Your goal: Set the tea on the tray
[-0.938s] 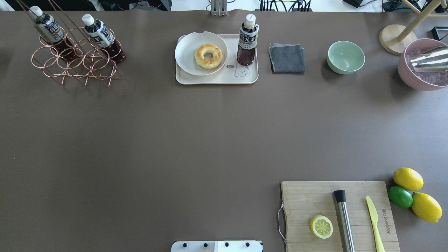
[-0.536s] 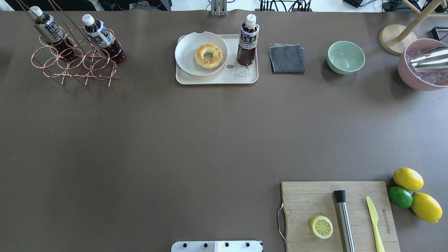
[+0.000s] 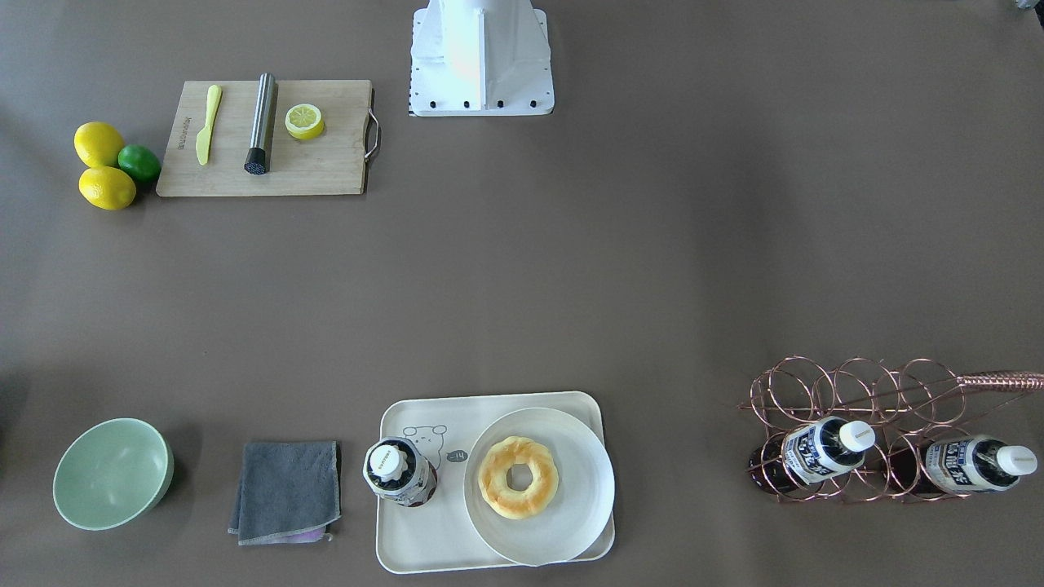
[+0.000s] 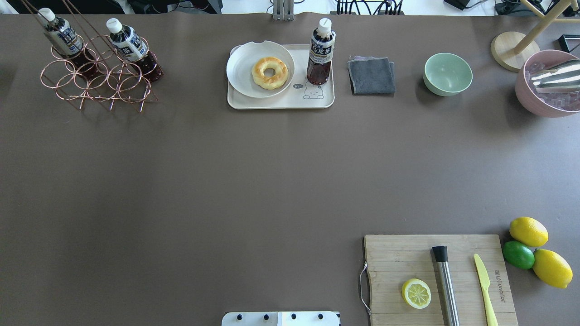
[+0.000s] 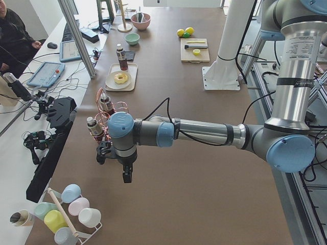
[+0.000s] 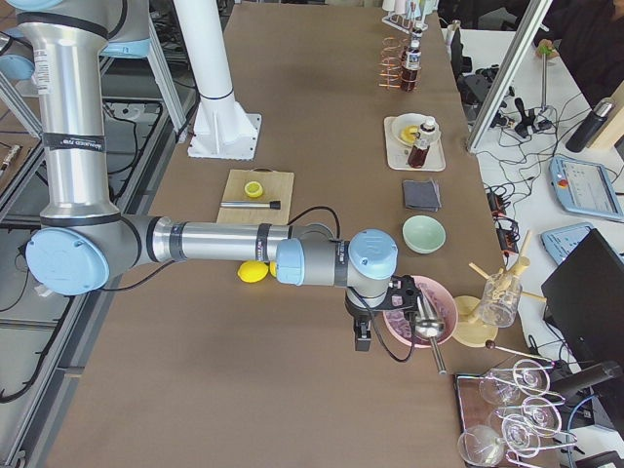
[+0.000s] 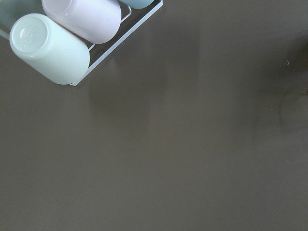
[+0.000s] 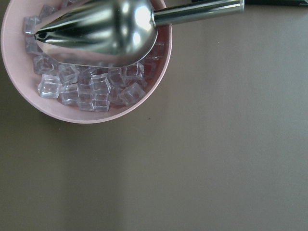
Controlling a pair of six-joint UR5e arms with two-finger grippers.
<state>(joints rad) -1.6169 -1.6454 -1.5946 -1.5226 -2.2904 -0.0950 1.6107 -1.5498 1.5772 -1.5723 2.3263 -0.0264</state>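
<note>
A tea bottle point(image 4: 321, 54) with a white cap stands upright on the cream tray point(image 4: 281, 102), at the tray's right end beside the bear drawing. It also shows in the front-facing view point(image 3: 398, 473) on the tray point(image 3: 424, 546). Two alike bottles point(image 4: 68, 43) point(image 4: 133, 47) lean in the copper wire rack point(image 4: 97, 79) at the far left. My left gripper point(image 5: 126, 177) hangs over bare table beyond the rack, far from the tray. My right gripper point(image 6: 361, 339) hangs beside the pink ice bowl. I cannot tell whether either is open or shut.
A white plate point(image 4: 240, 68) with a doughnut point(image 4: 270, 72) fills the tray's left part. A grey cloth point(image 4: 371, 75), a green bowl point(image 4: 447, 74) and a pink ice bowl with a scoop point(image 8: 86, 57) lie to the right. A cutting board point(image 4: 398, 258) and citrus point(image 4: 528, 231) sit near right.
</note>
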